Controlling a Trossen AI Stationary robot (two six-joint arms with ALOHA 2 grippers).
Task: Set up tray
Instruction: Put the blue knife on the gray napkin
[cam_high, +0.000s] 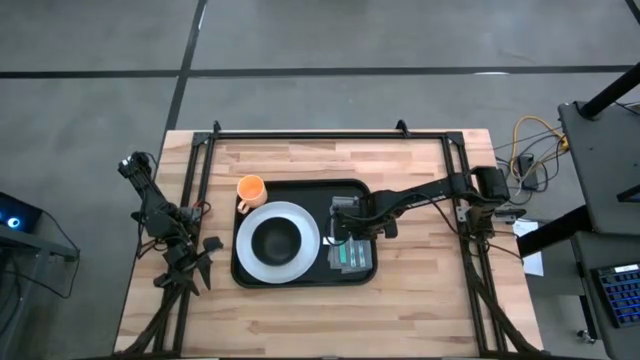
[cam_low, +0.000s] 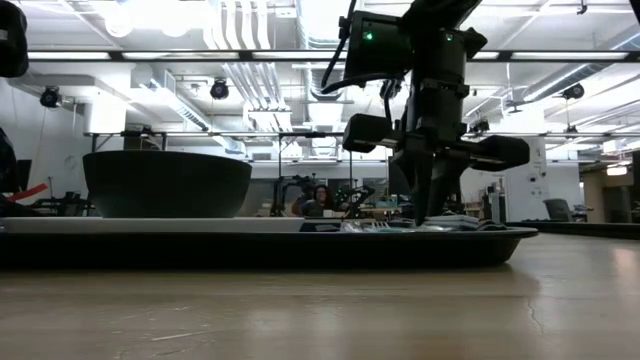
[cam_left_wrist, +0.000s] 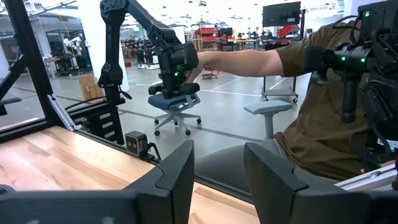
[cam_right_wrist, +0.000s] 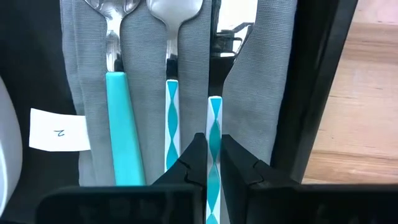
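The black tray (cam_high: 300, 278) lies mid-table and carries a white plate (cam_high: 300, 262) with a black bowl (cam_high: 277, 240) on it. On the tray's right part lies a grey napkin (cam_right_wrist: 143, 74). A teal-handled fork (cam_right_wrist: 121, 124) and a spoon (cam_right_wrist: 172, 118) lie side by side on it. My right gripper (cam_right_wrist: 214, 140) points down over the napkin, shut on a knife (cam_right_wrist: 214, 112) beside the spoon. An orange cup (cam_high: 250, 189) stands at the tray's far left corner. My left gripper (cam_left_wrist: 217, 180) waits open at the table's left edge. My right gripper pinches the knife's teal-and-white handle (cam_right_wrist: 214, 127) between its two fingers (cam_right_wrist: 194, 155), which come from above and stand across it. The knife lies along the napkin, parallel to the spoon. Whether it rests on the cloth or hangs just above it does not show.
A white label (cam_right_wrist: 59, 129) lies on the tray beside the napkin. Bare wood stretches in front of the tray (cam_low: 330, 310). Black frame rails (cam_high: 330, 133) line the table's far and side edges. A person in an olive shirt (cam_left_wrist: 323, 124) sits beyond the table's edge.
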